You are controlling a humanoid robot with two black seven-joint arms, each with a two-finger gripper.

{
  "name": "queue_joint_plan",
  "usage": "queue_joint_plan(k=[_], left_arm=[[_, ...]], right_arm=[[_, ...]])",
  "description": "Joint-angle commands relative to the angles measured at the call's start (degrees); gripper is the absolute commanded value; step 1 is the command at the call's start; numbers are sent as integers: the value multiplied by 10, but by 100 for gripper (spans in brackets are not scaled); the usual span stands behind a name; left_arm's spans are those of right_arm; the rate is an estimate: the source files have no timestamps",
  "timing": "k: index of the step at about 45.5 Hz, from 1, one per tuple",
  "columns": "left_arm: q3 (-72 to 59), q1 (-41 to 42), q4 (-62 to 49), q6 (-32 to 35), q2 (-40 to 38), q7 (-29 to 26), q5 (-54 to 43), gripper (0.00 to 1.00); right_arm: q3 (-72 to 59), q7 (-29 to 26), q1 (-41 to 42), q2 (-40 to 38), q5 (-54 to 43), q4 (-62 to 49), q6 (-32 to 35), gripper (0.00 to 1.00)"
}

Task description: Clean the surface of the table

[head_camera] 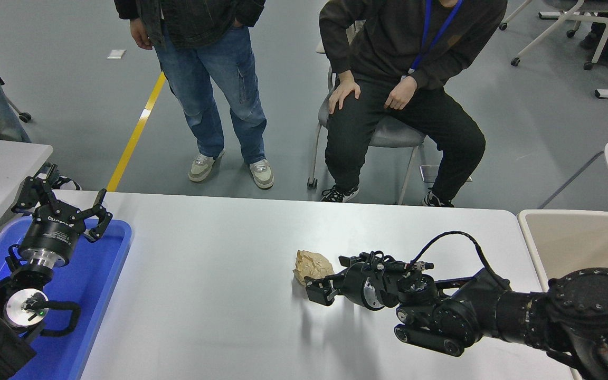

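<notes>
At the lower right, the right arm [499, 314] reaches leftward across the table [219, 295], its wrist low over the surface. Its right gripper [319, 287] points left, and the near finger [317, 294] shows as a dark block just above the tabletop; the other finger is hard to make out against the paper, so how wide the jaws stand cannot be told. Just beyond and slightly left of the fingertips lies a crumpled brown paper ball [312, 266], resting on the table; the gripper's tip overlaps its near edge, but whether they touch or the ball is held cannot be told. A soft shadow falls on the white surface below the gripper. Right of the arm, past the table's rounded corner, stands a beige bin [573, 237].

Far to the left of that gripper, the left arm is parked over a blue tray [98, 295], and the left gripper [61, 203] points away from the camera with its fingers spread wide and nothing between them.

Beyond the table's far edge, one person [209, 79] stands in jeans and another [399, 89] sits on a chair, hands on thighs.
</notes>
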Motion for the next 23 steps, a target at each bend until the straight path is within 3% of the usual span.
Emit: queue_joint_plan(k=[1, 23], left_arm=[[0, 0, 0, 0, 0, 0, 0, 100], [0, 0, 0, 0, 0, 0, 0, 100]], right_arm=[[9, 24, -1, 0, 0, 4, -20, 98], [9, 30, -3, 0, -8, 1, -24, 94]])
